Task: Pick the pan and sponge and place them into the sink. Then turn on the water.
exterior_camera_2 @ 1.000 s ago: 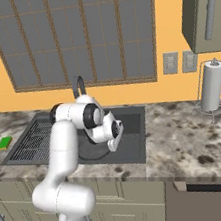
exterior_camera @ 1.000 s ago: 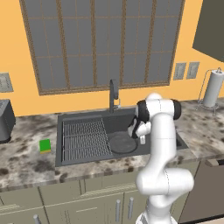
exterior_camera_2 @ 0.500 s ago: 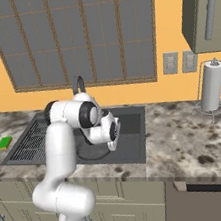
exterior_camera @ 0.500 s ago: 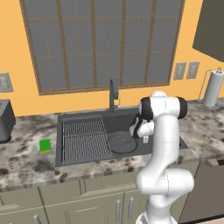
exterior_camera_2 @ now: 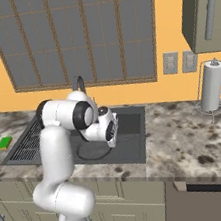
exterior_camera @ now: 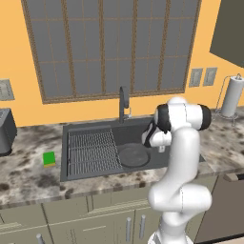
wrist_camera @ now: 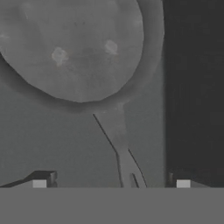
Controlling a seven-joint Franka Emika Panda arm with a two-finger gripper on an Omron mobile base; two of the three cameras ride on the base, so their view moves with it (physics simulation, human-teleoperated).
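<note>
The dark grey pan [exterior_camera: 133, 155] lies flat in the right half of the sink [exterior_camera: 95, 129], beside the ribbed rack [exterior_camera: 90, 153]. My gripper [wrist_camera: 111, 183] hangs open well above the basin floor. In the hand view the pan [wrist_camera: 74, 48] is ahead of me and its handle [wrist_camera: 118, 135] runs back between my two fingertips [wrist_camera: 39, 183], with nothing gripped. From the left base view the gripper [exterior_camera: 151, 142] is at the pan's right rear edge. The green sponge [exterior_camera: 48, 158] rests on the counter left of the sink. The water is out of view at the dark faucet [exterior_camera: 123, 103].
A dark toaster [exterior_camera: 5, 131] stands at the far left of the granite counter. A paper towel roll [exterior_camera_2: 212, 86] stands on the counter to the right. The window and orange wall close off the back. Open counter lies right of the sink [exterior_camera_2: 130, 124].
The arm's upper joints have swung slightly right while the hand stays over the pan's handle. The jaws have widened a touch. The pan and sponge have not moved.
</note>
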